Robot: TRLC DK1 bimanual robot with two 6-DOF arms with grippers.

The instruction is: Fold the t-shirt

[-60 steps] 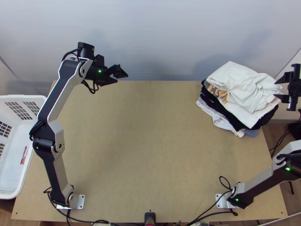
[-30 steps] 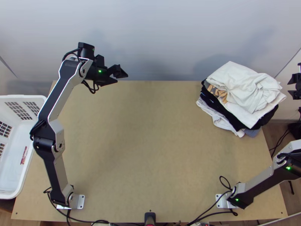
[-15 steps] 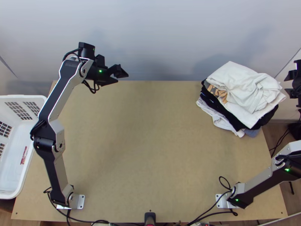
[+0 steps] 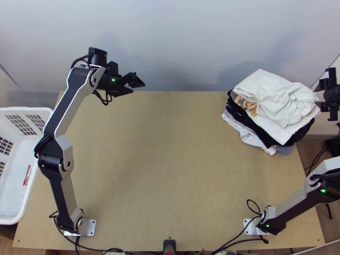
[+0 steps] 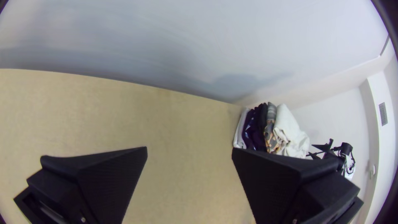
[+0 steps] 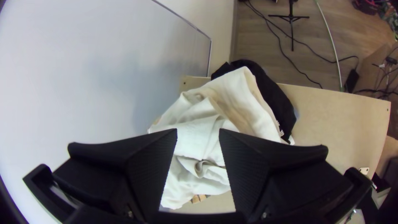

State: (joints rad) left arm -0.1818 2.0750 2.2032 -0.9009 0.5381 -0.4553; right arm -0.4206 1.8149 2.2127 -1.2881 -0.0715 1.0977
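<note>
So the white shirt (image 4: 272,87) is rumpled and roughly folded on top of the clothes pile (image 4: 255,127), far right corner of the table (image 4: 170,148). Left gripper (image 4: 138,86) hangs near the far edge, left of middle – jaws released, wide apart. Right gripper (image 4: 317,97) is right by the shirt – jaws spread too, can't tell if they touch it.

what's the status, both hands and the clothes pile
left hand open, empty; right hand open, empty, at pile's right side; white cloth rumpled on top
</note>
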